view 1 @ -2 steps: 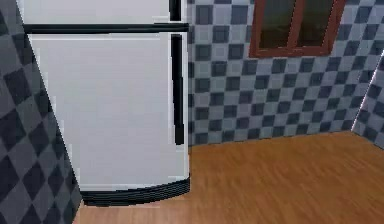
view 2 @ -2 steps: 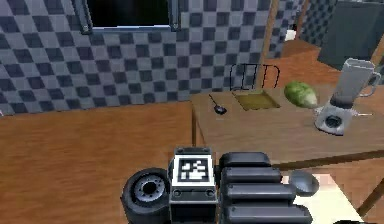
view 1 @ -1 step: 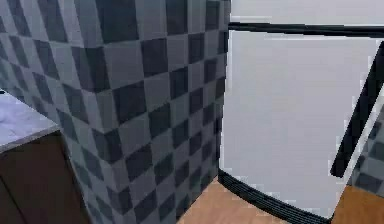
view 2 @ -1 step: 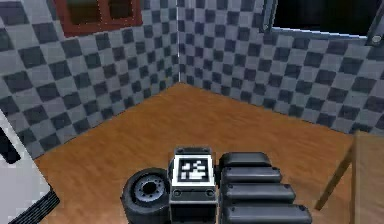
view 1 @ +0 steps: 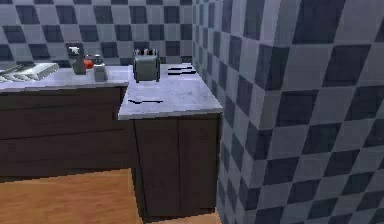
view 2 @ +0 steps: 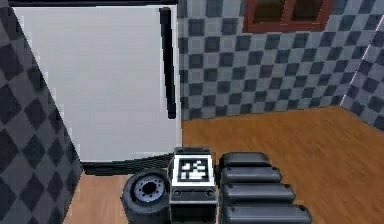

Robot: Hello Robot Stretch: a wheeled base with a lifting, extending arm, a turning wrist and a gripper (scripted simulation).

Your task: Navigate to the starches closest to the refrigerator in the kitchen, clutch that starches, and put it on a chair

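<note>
Jaws belong to the dark round body low in the arm side view, just left of a white marker square and the arm's stacked dark segments. Their fingers cannot be made out, so I cannot tell whether they hold anything. Beyond them runs wooden floor, then the white refrigerator with its dark upright handle, and farther along the checkered wall a red-brown framed window. In the forward view the kitchen counter stands ahead, with a thin dark utensil on its near end. Behind that is a toaster with a second dark utensil just beside it. Farther toward that view's left, a small red blob sits close against a grey container, near a sink. Which of these small things, if any, is the starches cannot be told, nor its long axis. The relation that matters, as I judge it, is that the counter lies toward the robot's front while the arm reaches out toward the refrigerator. The base would likely have to turn before the jaws face the counter. No brand, label or writing is legible; the marker square bears only a black pattern.
</note>
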